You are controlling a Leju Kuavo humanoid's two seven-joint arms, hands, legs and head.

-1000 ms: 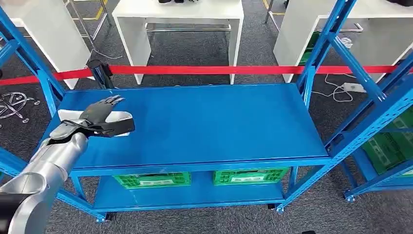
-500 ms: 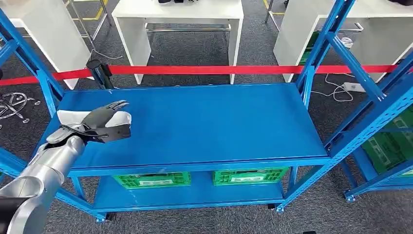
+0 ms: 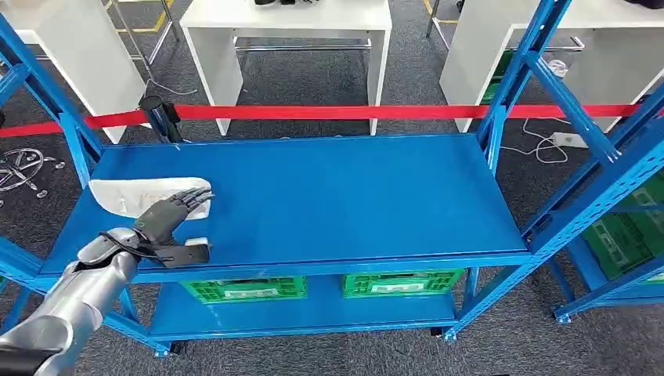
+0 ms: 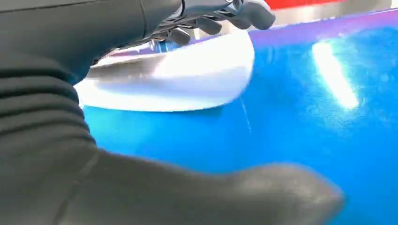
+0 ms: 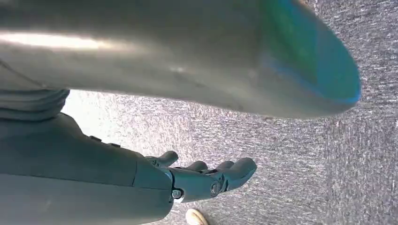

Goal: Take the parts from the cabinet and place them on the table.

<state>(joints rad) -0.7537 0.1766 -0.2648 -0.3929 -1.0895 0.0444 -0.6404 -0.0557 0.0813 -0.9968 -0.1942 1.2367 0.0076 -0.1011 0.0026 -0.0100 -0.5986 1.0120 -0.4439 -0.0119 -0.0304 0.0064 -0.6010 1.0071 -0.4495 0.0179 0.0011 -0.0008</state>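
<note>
Grey carpet runs under a blue steel rack whose top shelf serves as the worktop, with a red barrier tape and white tables behind it and green crates on the lower shelf. From the head view, the white bagged part lies flat near the shelf's left end, and the left hand sits just in front of it toward the near edge, fingers spread and holding nothing, fingertips reaching over the bag's near rim. Half a second ago that hand lay over the part and covered most of it; a second ago likewise. It has since drawn back toward the robot, leaving the bag mostly exposed, so I judge the part released and this placement done, with the arm free to go back for another. From the left wrist view, the part rests on the blue surface just beyond the dark fingers, which arch above it without closing on it, the thumb apart and blurred in the foreground. From the right wrist view, the right hand hangs over the carpet, fingers loosely curled around nothing.
</note>
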